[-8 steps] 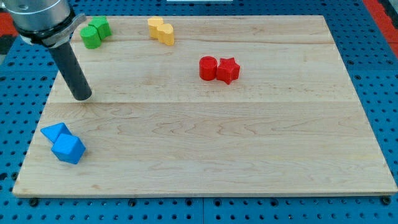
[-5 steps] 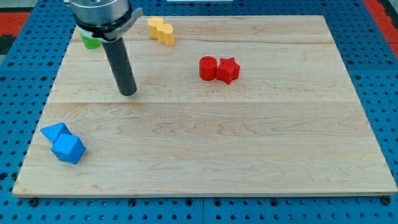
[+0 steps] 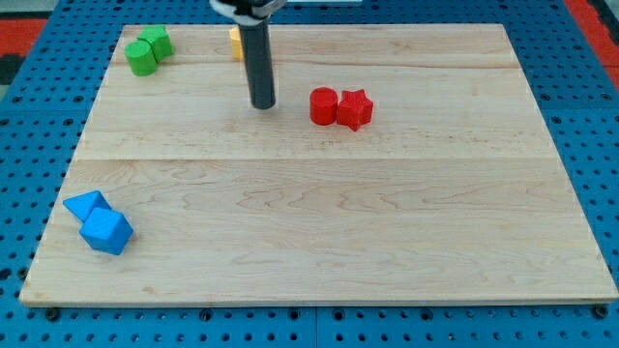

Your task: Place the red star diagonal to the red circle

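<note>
The red star (image 3: 356, 108) lies on the wooden board (image 3: 319, 222) in its upper middle, touching the right side of the red circle (image 3: 324, 105). The two sit side by side in a row. My tip (image 3: 262, 103) is down on the board to the left of the red circle, about a block and a half away, at nearly the same height in the view. The dark rod rises from it to the view's top.
Two green blocks (image 3: 148, 50) sit at the board's top left. A yellow block (image 3: 235, 42) is mostly hidden behind the rod. Two blue blocks (image 3: 100, 223) lie at the bottom left. Blue pegboard (image 3: 600, 145) surrounds the board.
My tip has moved right and toward the view's top, from the board's left side to just left of the red circle. No block has moved.
</note>
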### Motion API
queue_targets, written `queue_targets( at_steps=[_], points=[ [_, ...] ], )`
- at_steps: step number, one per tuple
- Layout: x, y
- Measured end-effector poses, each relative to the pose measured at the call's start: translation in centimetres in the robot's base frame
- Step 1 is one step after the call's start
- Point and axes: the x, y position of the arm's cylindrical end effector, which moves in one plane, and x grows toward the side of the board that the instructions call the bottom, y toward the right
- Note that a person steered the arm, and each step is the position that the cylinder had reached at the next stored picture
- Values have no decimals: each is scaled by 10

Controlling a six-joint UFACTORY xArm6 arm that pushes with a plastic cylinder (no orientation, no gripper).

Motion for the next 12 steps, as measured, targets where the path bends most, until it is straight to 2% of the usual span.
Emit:
queue_targets(
  at_steps=[1, 2, 3, 4, 5, 6, 7, 8, 9, 10, 12],
  points=[
    [-34, 33],
    [-36, 104],
    [-4, 146],
    [51, 156],
    [-13, 150],
    [7, 113],
    [43, 154],
    [10, 163],
    [34, 134],
    [71, 131],
    [25, 102]
  ],
)
